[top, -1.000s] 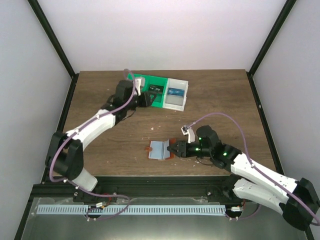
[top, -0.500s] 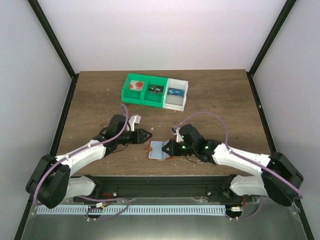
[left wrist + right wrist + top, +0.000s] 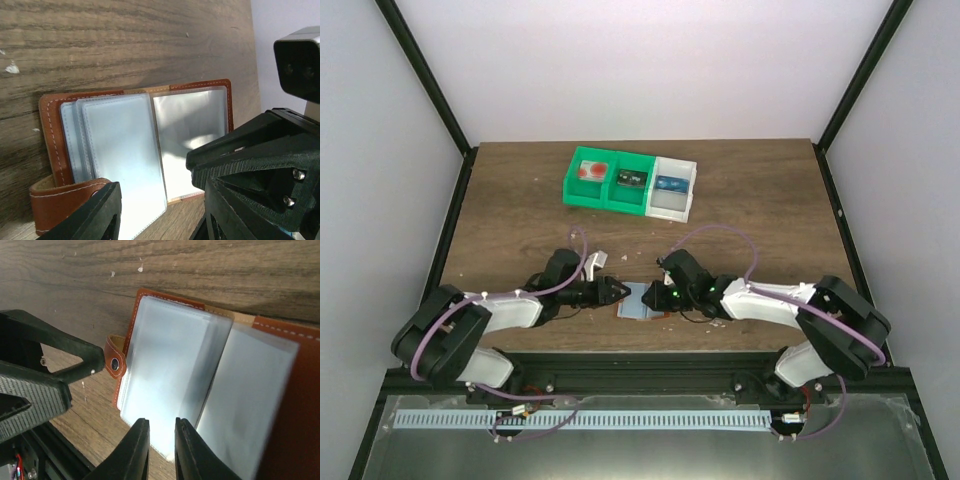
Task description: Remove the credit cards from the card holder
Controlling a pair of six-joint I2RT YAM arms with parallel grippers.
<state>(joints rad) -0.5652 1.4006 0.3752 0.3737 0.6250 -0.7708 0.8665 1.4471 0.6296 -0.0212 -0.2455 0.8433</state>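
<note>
We are looking into a robotics lab cell. A wooden table [image 3: 760, 200] is sitting boxed in by plain white panels [image 3: 640, 70] and black frame posts [image 3: 425, 75]. The left arm [image 3: 505, 310] and right arm [image 3: 770, 300] are standing bolted to a black rail [image 3: 640, 368] along the near edge. Purple cables [image 3: 720, 230] are looping over them, and a slotted grey cable duct [image 3: 580, 420] is running nearer still. A green-and-white row of bins [image 3: 605, 203] is resting at the far side.

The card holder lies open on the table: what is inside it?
Inside the card holder only pale, see-through plastic sleeves show, and no card is visible in the top ones. The sleeves stacked underneath are covered by those above, so what they hold cannot be seen.
</note>
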